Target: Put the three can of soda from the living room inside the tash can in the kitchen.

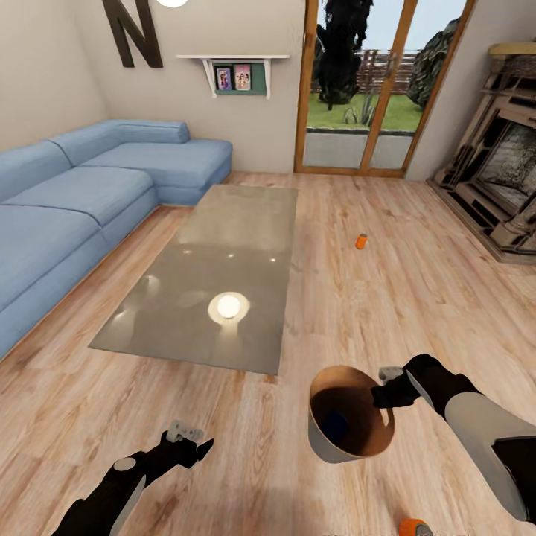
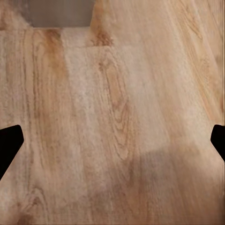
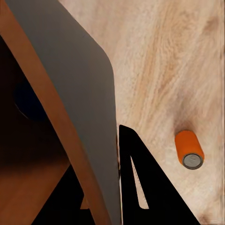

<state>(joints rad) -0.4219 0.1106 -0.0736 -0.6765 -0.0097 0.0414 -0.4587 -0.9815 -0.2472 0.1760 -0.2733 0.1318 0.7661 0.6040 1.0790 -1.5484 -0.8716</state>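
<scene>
The floor [image 1: 387, 298] is light wood plank with strong grain and a soft satin sheen. The low table [image 1: 223, 275] has a smooth, glossy grey top that mirrors a ceiling lamp. The corner sofa [image 1: 82, 201] looks like matt blue cloth. The trash can [image 1: 350, 424] is matt grey outside and smooth coppery brown inside. Each soda can [image 3: 189, 148] on the floor has a bright orange body; the one lying on its side in the right wrist view shows a dull grey metal top. The glass doors [image 1: 372, 89] sit in varnished wood frames, and the fireplace [image 1: 499, 179] looks like rough stone.
</scene>
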